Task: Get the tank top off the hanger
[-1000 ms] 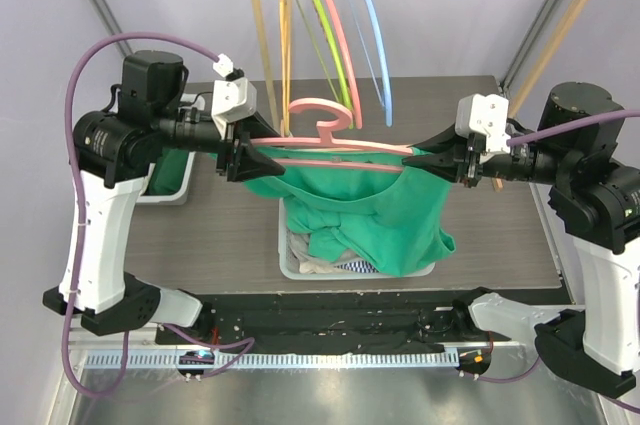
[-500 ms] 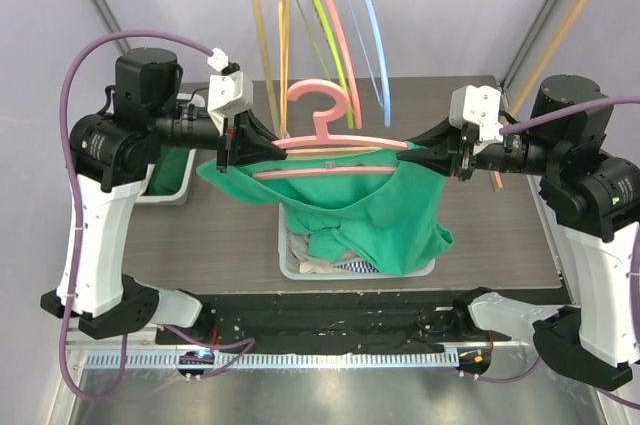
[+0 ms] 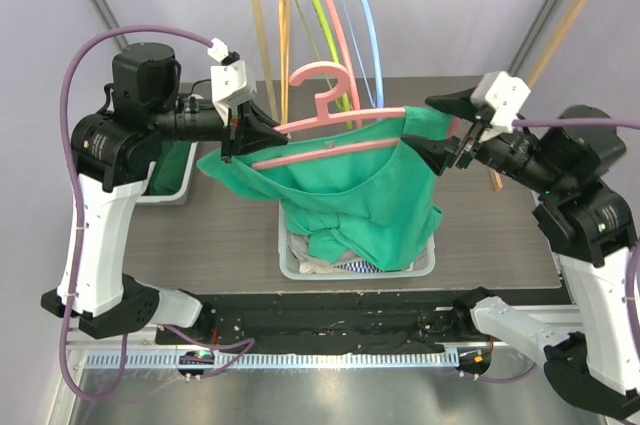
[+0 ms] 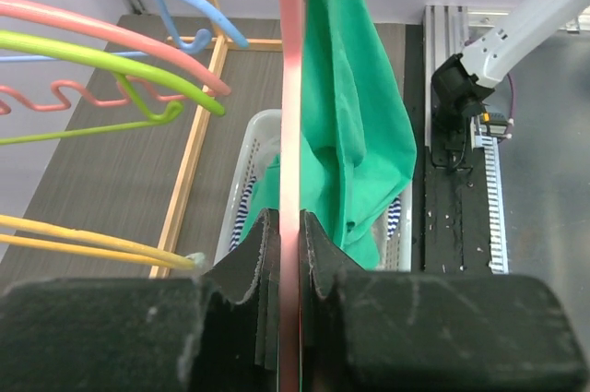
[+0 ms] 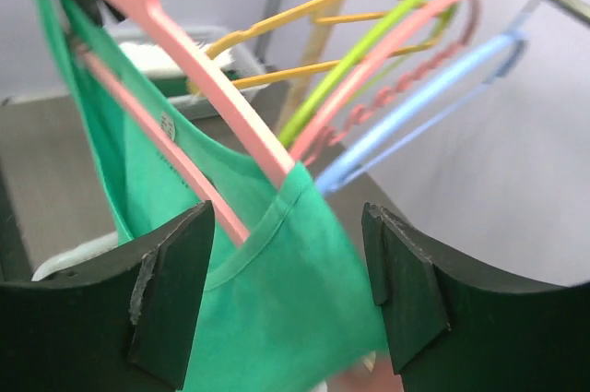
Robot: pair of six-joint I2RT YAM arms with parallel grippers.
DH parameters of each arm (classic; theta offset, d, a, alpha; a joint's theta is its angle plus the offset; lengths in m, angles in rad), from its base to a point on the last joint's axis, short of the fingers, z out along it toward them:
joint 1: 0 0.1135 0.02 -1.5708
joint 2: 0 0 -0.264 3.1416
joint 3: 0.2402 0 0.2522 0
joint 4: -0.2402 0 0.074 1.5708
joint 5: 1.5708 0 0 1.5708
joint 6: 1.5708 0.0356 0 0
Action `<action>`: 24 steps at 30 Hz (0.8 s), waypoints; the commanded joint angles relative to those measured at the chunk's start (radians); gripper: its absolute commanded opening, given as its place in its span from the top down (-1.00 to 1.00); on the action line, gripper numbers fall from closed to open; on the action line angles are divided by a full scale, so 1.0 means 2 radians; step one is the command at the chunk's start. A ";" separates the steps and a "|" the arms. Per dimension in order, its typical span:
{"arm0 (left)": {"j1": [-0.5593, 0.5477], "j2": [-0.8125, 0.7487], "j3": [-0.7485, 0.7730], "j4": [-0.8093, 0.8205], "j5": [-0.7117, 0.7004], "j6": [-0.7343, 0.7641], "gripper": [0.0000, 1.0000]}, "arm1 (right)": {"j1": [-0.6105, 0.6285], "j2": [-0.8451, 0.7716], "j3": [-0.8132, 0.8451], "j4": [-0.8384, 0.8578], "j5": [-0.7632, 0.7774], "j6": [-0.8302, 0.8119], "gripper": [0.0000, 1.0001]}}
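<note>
- White plastic laundry basket (image 3: 430, 263) sits on the dark wood-grain table (image 3: 200, 235), midway between the 2 arms. It holds striped and pale clothes (image 3: 335, 263).
- Green tank top (image 3: 350, 185) hangs on the pink plastic hanger (image 3: 330, 137) above the basket. Its lower hem drops inside the basket rim.
- Hanger is held in the air and tilted, with the right end higher than the left.
- Left gripper (image 3: 258, 133): fingers (image 4: 258, 254) are clamped together on the hanger's left end, with green cloth just beside them.
- Right gripper (image 3: 438, 127): the 2 fingers (image 5: 175, 291) stand wide apart, astride the hanger's right end and the shoulder strap there. Contact with the cloth cannot be told.
- White bin (image 3: 165, 173) with a green inside stands on the table behind the left arm.
- Wooden clothes rack (image 3: 262, 25) stands at the far edge of the table. It carries yellow, green, pink and blue spare hangers (image 3: 345, 35).
</note>
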 commanded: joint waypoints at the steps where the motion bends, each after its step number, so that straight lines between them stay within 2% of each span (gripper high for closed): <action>1: 0.003 0.004 0.012 0.046 -0.020 -0.010 0.99 | 0.002 -0.065 -0.023 0.120 0.135 0.077 -0.48; 8: 0.004 0.012 0.019 0.033 -0.014 -0.007 0.99 | 0.002 -0.185 -0.131 0.141 0.207 0.133 -0.54; 10: 0.004 0.014 0.021 0.029 -0.007 -0.009 0.99 | 0.002 -0.201 -0.152 0.140 0.205 0.154 -0.47; 14: 0.004 0.016 0.021 0.026 0.000 -0.012 0.98 | 0.002 -0.214 -0.204 0.140 0.201 0.197 -0.40; 19: 0.004 0.016 0.026 0.023 0.007 -0.021 0.97 | 0.002 -0.223 -0.257 0.186 0.198 0.282 -0.37; 24: 0.004 0.013 0.026 0.015 0.005 -0.017 0.97 | 0.002 -0.221 -0.297 0.227 0.219 0.301 -0.35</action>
